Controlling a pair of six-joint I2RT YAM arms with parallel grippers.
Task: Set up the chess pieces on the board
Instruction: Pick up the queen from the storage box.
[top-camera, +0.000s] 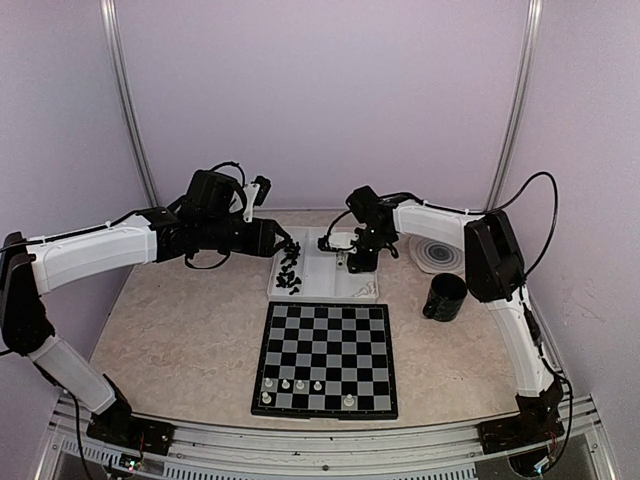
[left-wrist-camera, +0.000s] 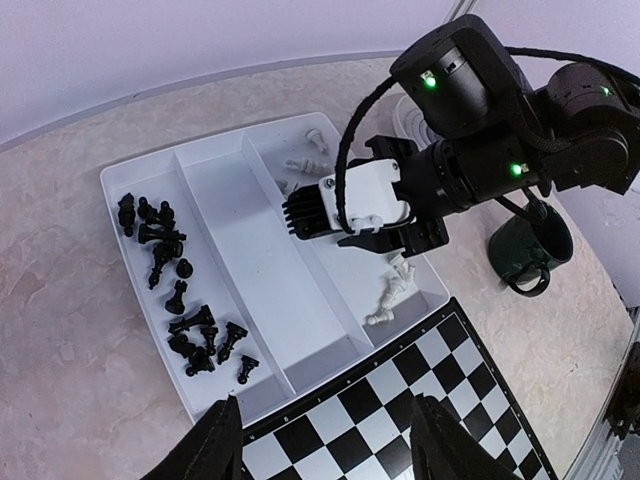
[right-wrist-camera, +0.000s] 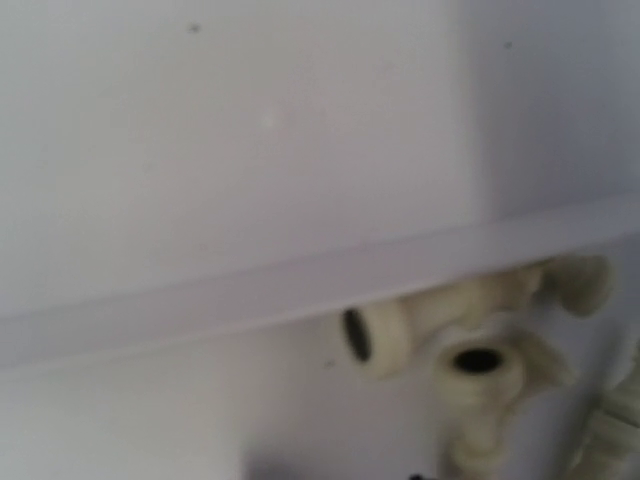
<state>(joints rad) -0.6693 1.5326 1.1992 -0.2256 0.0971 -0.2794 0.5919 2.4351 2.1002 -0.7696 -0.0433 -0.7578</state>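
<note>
Trouble is likeliest with the white chess pieces (right-wrist-camera: 470, 340) under my right claw (left-wrist-camera: 388, 240): they lie tumbled and touching in the right-hand compartment of the tray (left-wrist-camera: 250, 200). If I close on that heap, I could catch two at once, or pinch a rounded body and squirt it against the tray wall. A piece lifted lying down would also reach the board (top-camera: 330, 340) sideways and probably roll off its square.

My right wrist camera shows two of them on their sides, long axes flat along the tray floor. Their round hollow bases are turned toward the lens and one head points away to the right, the other down the picture. My right claw is partly open.

My left claw (left-wrist-camera: 325, 430) hangs open and empty over the tray's near edge. The black chess pieces (left-wrist-camera: 175, 290) sit in the left-hand compartment, and a few white ones (top-camera: 300, 385) stand upright on the board's near rows
</note>
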